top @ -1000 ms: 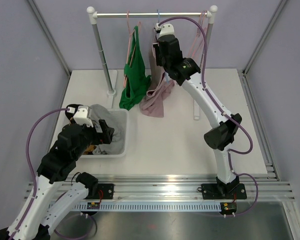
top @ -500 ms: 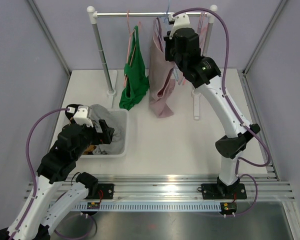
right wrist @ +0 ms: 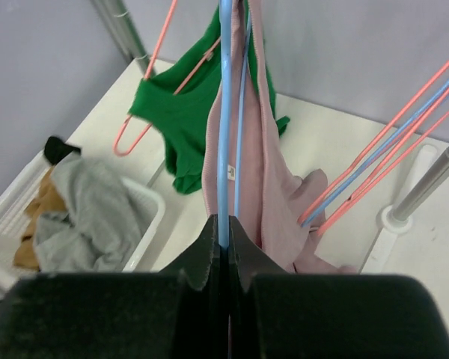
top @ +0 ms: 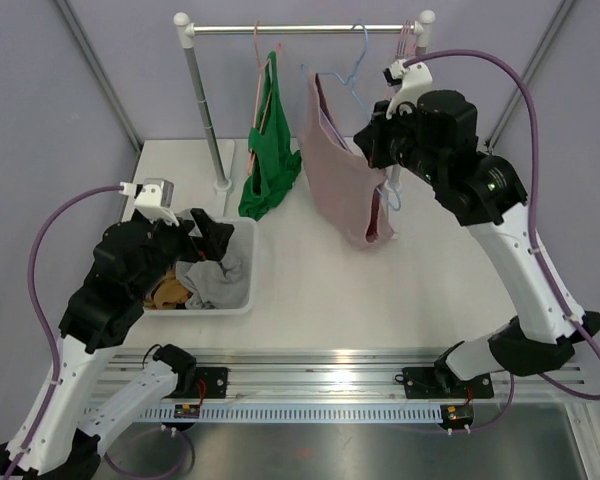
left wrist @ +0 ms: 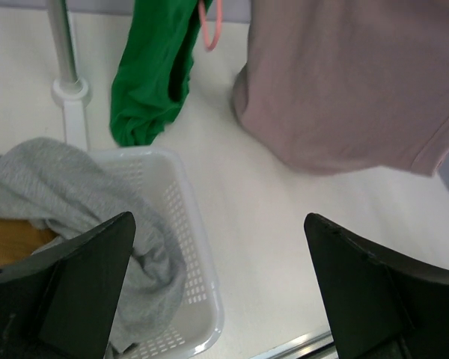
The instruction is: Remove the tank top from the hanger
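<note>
Left gripper (top: pixel 212 232) (left wrist: pixel 217 221): lower left of the top view, over the basket's far rim. Its fingers are spread wide with nothing between them.
Basket (top: pixel 248 272) (left wrist: pixel 188 196): white and perforated, on the table at left. It holds a grey garment (top: pixel 216 282) (left wrist: pixel 54 187) beside a brown one (top: pixel 168 293).
Rack post (top: pixel 202 100): upright at upper left, carrying the horizontal rail (top: pixel 280 30).
Green top (top: pixel 270 165) (left wrist: pixel 153 67) (right wrist: pixel 181 120): on a pink hanger, with its lower end bunched on the table just right of the post.
Tank top (top: pixel 345 185) (left wrist: pixel 352 82) (right wrist: pixel 268 168): mauve, at centre frame just right of the green top. It is draped on the blue hanger, and its hem hangs over the table.
Blue hanger (top: pixel 355 62) (right wrist: pixel 224 142): tilted, with its hook at rail level. Whether the hook rests on the rail cannot be told.
Right gripper (top: pixel 373 148) (right wrist: pixel 224 228): upper right of centre — clenched on the hanger's blue wire, as the wrist view shows.
Spare hangers (top: pixel 410 40) (right wrist: pixel 389 168): pink and blue — bare, at the rail's right end.
</note>
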`<control>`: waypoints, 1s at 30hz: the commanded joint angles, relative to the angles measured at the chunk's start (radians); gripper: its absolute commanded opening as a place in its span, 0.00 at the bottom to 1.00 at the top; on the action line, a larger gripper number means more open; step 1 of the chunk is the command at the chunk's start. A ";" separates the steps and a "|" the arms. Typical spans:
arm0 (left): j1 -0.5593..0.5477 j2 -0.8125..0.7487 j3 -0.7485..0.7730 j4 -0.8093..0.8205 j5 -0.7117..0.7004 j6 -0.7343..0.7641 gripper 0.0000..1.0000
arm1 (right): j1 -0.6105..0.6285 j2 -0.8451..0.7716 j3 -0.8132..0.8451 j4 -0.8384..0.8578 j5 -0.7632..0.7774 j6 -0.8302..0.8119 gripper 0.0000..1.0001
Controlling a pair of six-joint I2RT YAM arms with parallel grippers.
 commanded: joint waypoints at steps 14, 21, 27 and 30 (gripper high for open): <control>-0.215 0.281 0.254 0.350 0.101 -0.038 0.92 | -0.001 -0.460 -0.410 0.032 -0.535 0.103 0.00; -0.284 0.370 0.274 0.356 0.043 -0.027 0.65 | -0.002 -0.523 -0.469 0.068 -0.580 0.138 0.00; -0.292 0.407 0.264 0.373 0.014 -0.018 0.37 | -0.001 -0.526 -0.480 0.065 -0.589 0.132 0.00; -0.294 0.419 0.264 0.359 -0.014 -0.009 0.13 | -0.001 -0.530 -0.481 0.057 -0.571 0.123 0.00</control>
